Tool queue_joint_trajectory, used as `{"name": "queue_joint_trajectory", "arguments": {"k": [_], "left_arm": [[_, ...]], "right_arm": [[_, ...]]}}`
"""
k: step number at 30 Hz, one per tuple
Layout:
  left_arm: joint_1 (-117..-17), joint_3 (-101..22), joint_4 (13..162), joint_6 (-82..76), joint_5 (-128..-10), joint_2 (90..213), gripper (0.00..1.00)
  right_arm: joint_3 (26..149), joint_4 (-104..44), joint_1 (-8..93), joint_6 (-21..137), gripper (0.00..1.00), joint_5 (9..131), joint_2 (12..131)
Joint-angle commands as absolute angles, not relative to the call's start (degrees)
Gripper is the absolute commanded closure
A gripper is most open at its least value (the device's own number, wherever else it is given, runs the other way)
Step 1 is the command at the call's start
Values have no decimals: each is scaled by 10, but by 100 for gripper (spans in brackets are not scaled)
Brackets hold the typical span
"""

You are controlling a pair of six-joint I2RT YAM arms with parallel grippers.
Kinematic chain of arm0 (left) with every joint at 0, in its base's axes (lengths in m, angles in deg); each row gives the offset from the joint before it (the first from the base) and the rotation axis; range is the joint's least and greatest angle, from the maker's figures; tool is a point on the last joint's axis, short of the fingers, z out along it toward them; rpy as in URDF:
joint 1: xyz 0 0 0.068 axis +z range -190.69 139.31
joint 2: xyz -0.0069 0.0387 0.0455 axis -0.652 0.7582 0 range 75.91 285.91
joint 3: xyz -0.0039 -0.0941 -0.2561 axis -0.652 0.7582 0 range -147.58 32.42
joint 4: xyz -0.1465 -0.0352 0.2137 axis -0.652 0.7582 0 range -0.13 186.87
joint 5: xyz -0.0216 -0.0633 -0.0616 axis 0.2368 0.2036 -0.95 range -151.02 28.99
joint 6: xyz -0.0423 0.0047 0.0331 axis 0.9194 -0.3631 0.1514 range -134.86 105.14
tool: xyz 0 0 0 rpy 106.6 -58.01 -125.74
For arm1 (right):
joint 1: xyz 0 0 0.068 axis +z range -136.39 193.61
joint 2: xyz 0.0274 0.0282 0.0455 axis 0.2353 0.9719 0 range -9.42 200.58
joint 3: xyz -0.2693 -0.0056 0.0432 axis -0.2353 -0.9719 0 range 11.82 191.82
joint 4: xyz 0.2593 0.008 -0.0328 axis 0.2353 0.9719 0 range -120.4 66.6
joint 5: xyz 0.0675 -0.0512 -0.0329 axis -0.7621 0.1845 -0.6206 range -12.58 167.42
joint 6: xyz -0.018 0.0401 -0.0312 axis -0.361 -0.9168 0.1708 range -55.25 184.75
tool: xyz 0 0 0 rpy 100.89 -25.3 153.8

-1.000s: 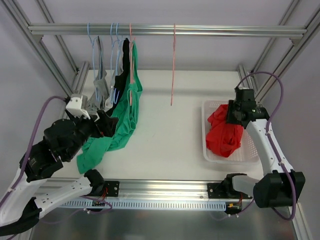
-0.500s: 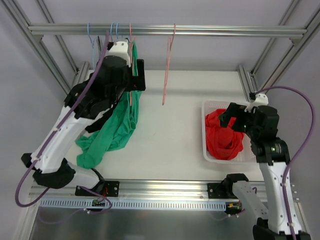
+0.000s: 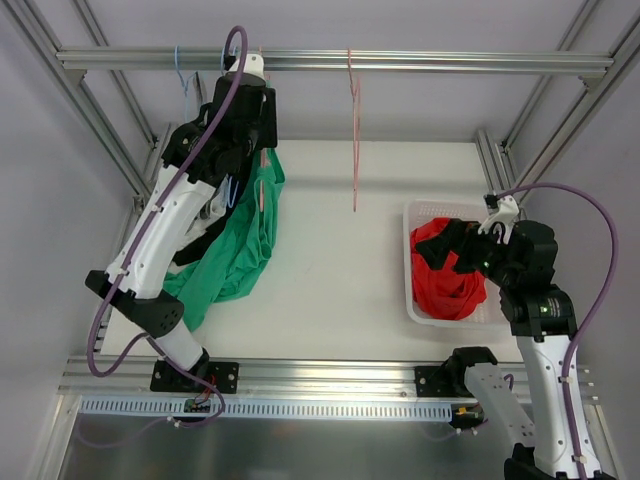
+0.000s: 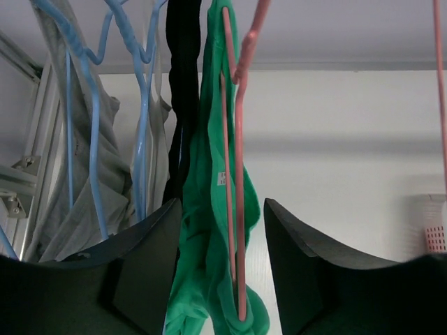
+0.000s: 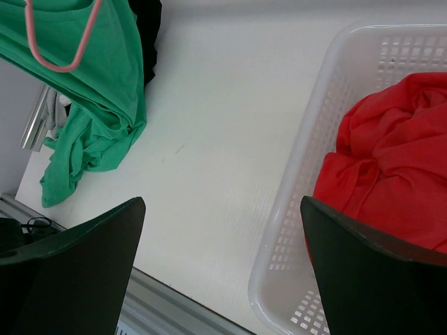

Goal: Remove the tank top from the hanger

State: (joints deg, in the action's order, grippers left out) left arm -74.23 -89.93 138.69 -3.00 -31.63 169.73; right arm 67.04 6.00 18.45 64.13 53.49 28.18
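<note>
- One green tank top (image 3: pixel 248 240) hangs on a pink hanger (image 3: pixel 262 185) from the rail (image 3: pixel 450 62), in the upper left of the top view. Its lower end lies crumpled on the table (image 3: pixel 340 280).
- The left gripper (image 4: pixel 221 204) is about half open and closing. The tank top and the hanger are between its fingers, and I see no contact with them.
- The right gripper (image 5: pixel 222 202) is spread and carries nothing. It hovers at the left rim of the white basket (image 5: pixel 293 188), where a red garment (image 5: pixel 391 153) lies.
- I judge the tank top to be light, soft and limp, so it will stretch and slide rather than lift as one piece. The hanger is thin and may swing.
- A good place to pinch seems to be the strap close to the hanger's shoulder.
- The left wrist view shows the near neighbours: a black garment (image 4: pixel 183 91) just beside the green one, blue hangers (image 4: pixel 140 105) and a grey garment (image 4: pixel 77 202).
- The top view shows only part of the cloth, and that the two arms are well apart.
</note>
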Motion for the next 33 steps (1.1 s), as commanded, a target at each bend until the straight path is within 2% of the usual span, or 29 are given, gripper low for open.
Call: {"name": "queue_joint_trajectory", "arguments": {"k": [1,5,10,13,14,26,33], "left_arm": [[-730,-923,1386,-39,-356,1718,51],[-729,-935,1385,-37,-370,1735,69],[-724,-941,1386,-34,-370,1746,82],[-722,-943,1385,-31,-371,1746,98],[-722,-948,1386,-30,-374,1743,100],[-724,-1000,1348,11,-482,1708,100],[-729,-938,1313,39,-516,1667,100]], "right_arm": [[670,25,183,622,0,503,269],[670,21,183,619,1,501,267],[667,19,183,618,1,503,261],[667,19,183,620,1,504,256],[668,19,183,621,1,505,256],[665,7,183,614,0,507,255],[661,4,183,620,1,508,249]]}}
